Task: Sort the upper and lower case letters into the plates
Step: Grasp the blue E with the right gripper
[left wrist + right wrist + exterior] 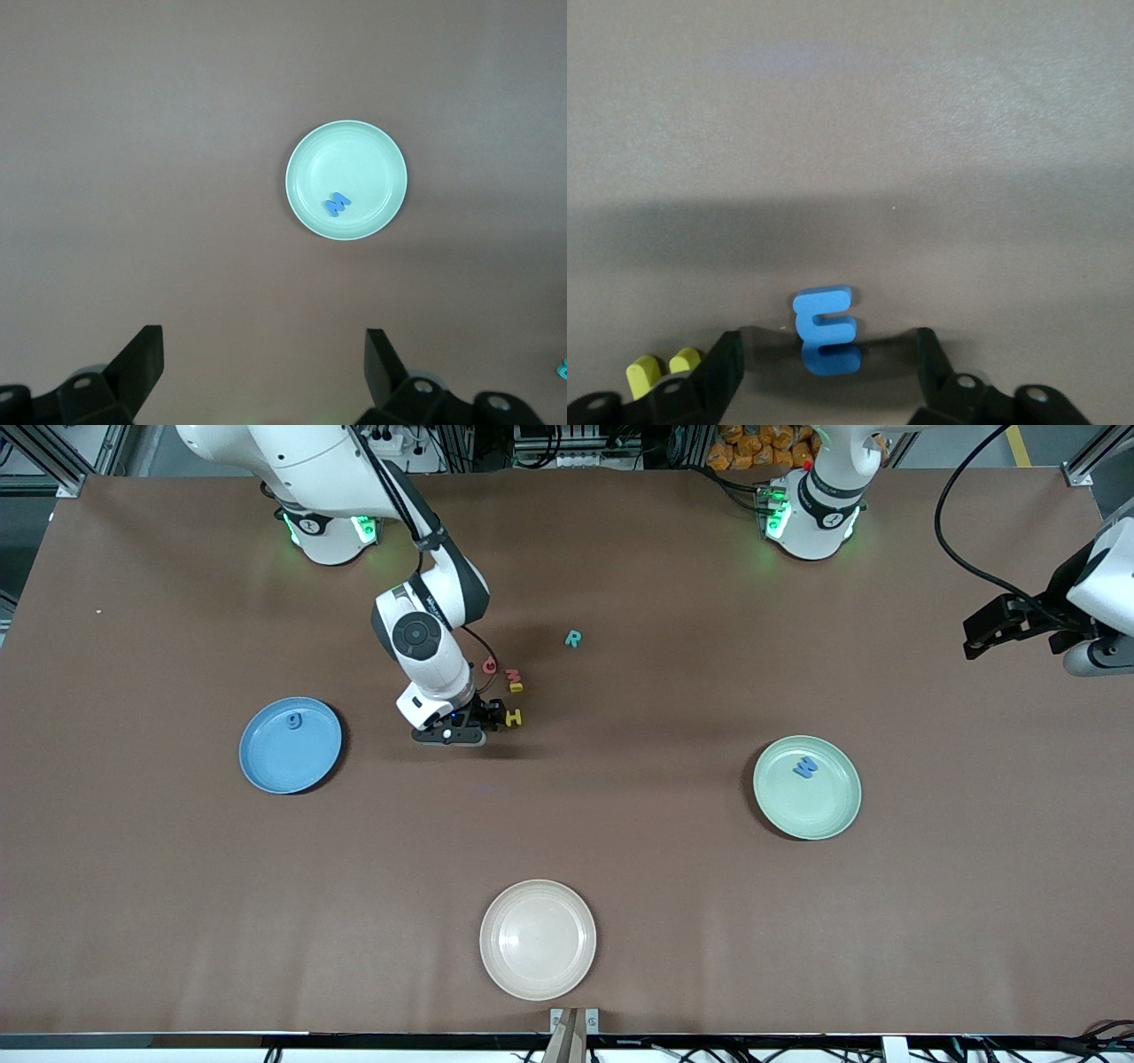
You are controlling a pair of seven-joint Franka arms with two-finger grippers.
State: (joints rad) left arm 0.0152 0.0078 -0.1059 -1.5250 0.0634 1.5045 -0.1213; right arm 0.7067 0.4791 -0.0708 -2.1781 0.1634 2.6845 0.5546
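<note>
A small blue letter (825, 328) lies on the brown table (620, 850) between the fingers of my right gripper (829, 372); the jaws stand apart on either side of it with a gap at each side, so nothing is pinched. In the front view that gripper (462, 731) is low over the table's middle, just beside a yellow H (513, 717); a yellow letter (515, 681) and a red letter (489, 665) lie a little farther from the front camera, and a teal R (573, 638) sits farther still, toward the left arm's end. The blue plate (266, 766), toward the right arm's end, holds a blue g (293, 720); the mint green plate (828, 815), toward the left arm's end, holds a blue W (805, 767); a cream plate (538, 939) lies nearest the front camera. My left gripper (264, 367) waits high over the left arm's end of the table, fingers spread wide, holding nothing.
</note>
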